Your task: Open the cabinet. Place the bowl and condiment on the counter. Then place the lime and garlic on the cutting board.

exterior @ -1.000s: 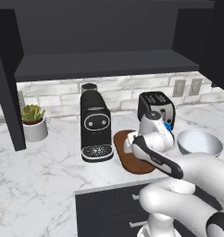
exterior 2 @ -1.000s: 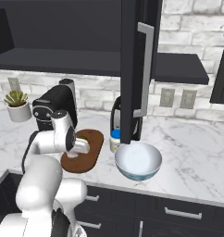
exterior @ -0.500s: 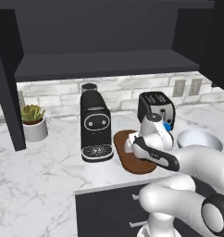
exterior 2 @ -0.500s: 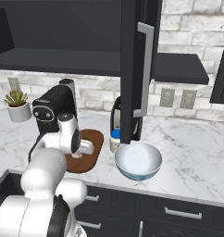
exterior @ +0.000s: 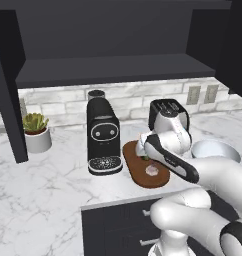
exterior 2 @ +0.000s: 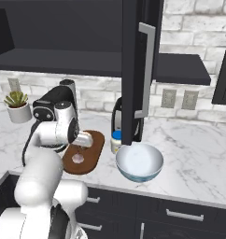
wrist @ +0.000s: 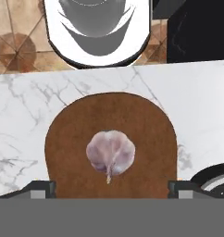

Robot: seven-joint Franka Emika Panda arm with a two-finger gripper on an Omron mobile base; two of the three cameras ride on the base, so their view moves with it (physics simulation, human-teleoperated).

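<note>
1. Directly below the gripper (wrist: 111, 189): garlic (wrist: 110, 153), lying loose on the cutting board (wrist: 67, 139), stem tip pointing toward the camera in the hand view.
2. Spread wide, the two finger tips (wrist: 42, 189) standing far apart at the lower corners of the hand view, one on each side of the bulb and touching neither it nor the board.
3. Seen from the left base view: garlic (exterior: 153, 170) near the front end of the cutting board (exterior: 135, 172), just ahead of the white hand; a dark green lime (exterior: 144, 157) partly hidden right behind the wrist, farther back on the same board.
4. From the right base view: gripper (exterior 2: 83, 140) hovering just above the cutting board (exterior 2: 94, 154), garlic (exterior 2: 78, 158) just beneath and slightly toward the near end.
5. Beside the board's right end: condiment (exterior 2: 116, 140), upright on the counter (exterior 2: 199, 158), with the bowl (exterior 2: 139, 162) just in front of it, also on the marble.
6. Overhead: cabinet (exterior 2: 138, 60) with its door swung out, edge-on, silver bar handle facing right; shelf behind it bare where visible.
7. Left of the board: black coffee machine (exterior: 103, 135); behind the board, toaster (exterior: 168, 116); far left, potted plant (exterior: 35, 131).
</note>
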